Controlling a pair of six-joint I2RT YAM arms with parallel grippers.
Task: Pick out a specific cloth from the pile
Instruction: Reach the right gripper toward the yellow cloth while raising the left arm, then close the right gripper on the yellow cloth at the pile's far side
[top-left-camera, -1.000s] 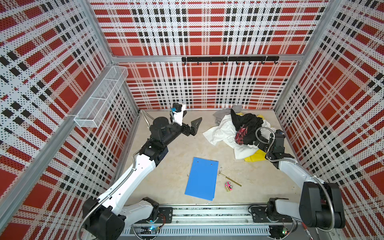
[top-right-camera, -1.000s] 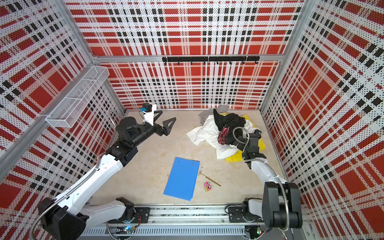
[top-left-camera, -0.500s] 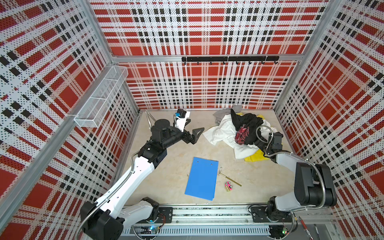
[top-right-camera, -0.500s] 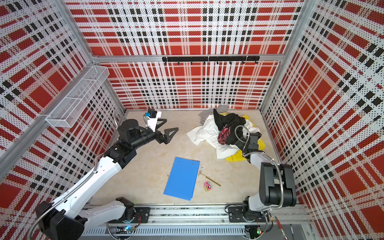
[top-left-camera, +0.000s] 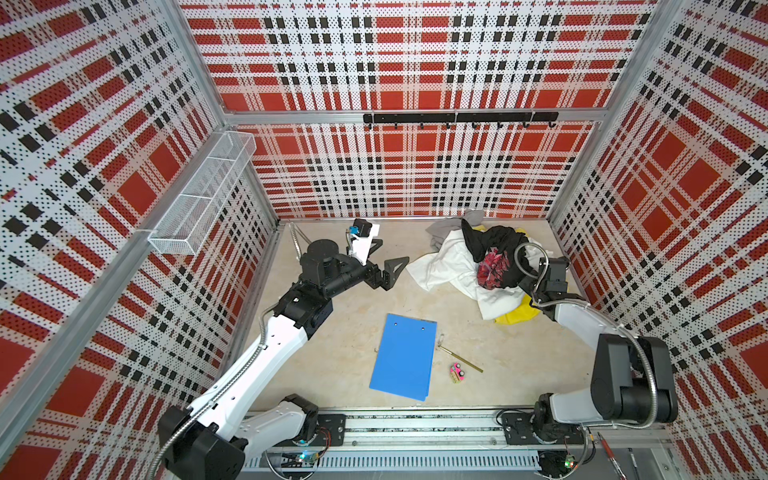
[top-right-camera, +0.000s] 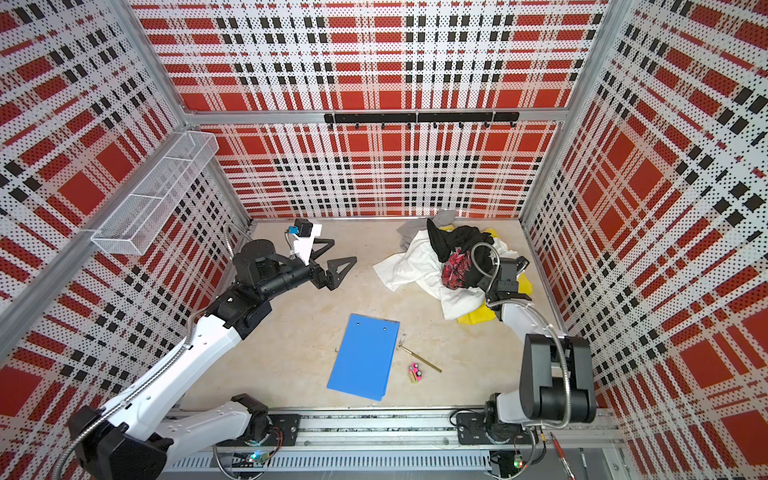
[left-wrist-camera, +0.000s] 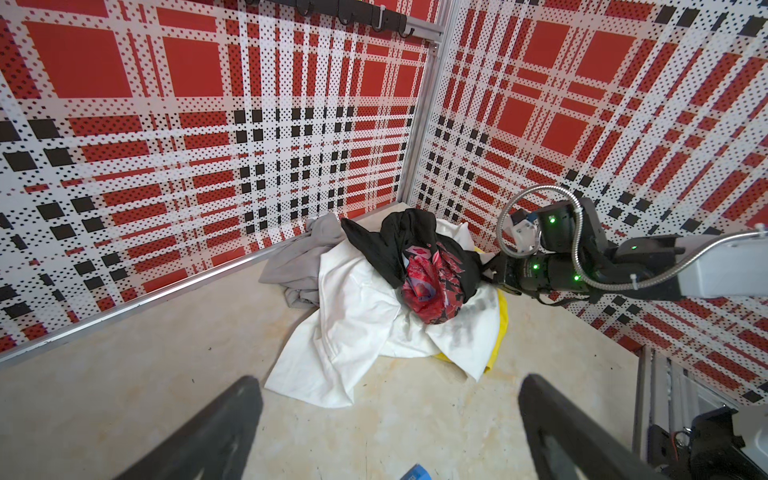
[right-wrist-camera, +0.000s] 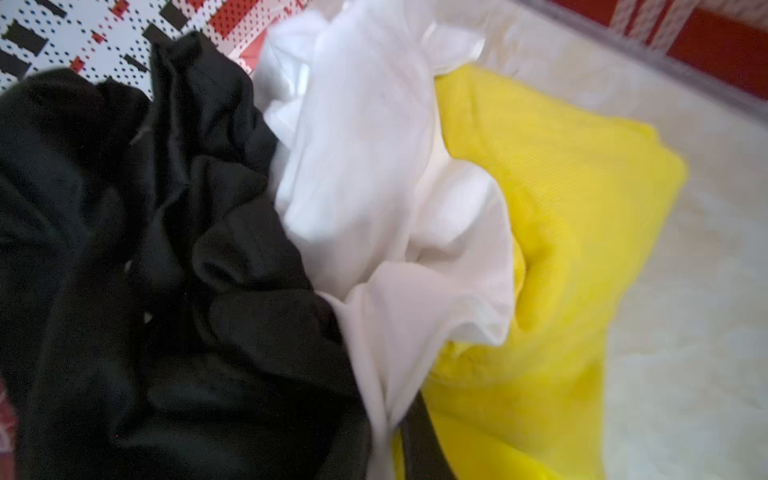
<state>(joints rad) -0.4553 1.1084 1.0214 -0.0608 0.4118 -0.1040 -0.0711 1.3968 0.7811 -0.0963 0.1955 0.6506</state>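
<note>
In a top view, the yellow cloth (top-left-camera: 515, 316) was seen poking out at the 5 o'clock edge of the pile (top-left-camera: 487, 271). It was mostly buried, and a further strip showed at 12 o'clock, so its long axis was judged to run from 12 to 5 beneath the heap. The right gripper (left-wrist-camera: 493, 272), the nearer one, was pressed in at the pile's 4 o'clock side and closed; whether yellow alone was pinched could not be told. The left gripper (top-left-camera: 387, 255), spread wide, was found well apart at 9 o'clock. One yellow cloth, one white shirt (top-left-camera: 440, 270), one black garment (top-left-camera: 494, 245) and one grey piece (top-left-camera: 449, 228) were counted.
</note>
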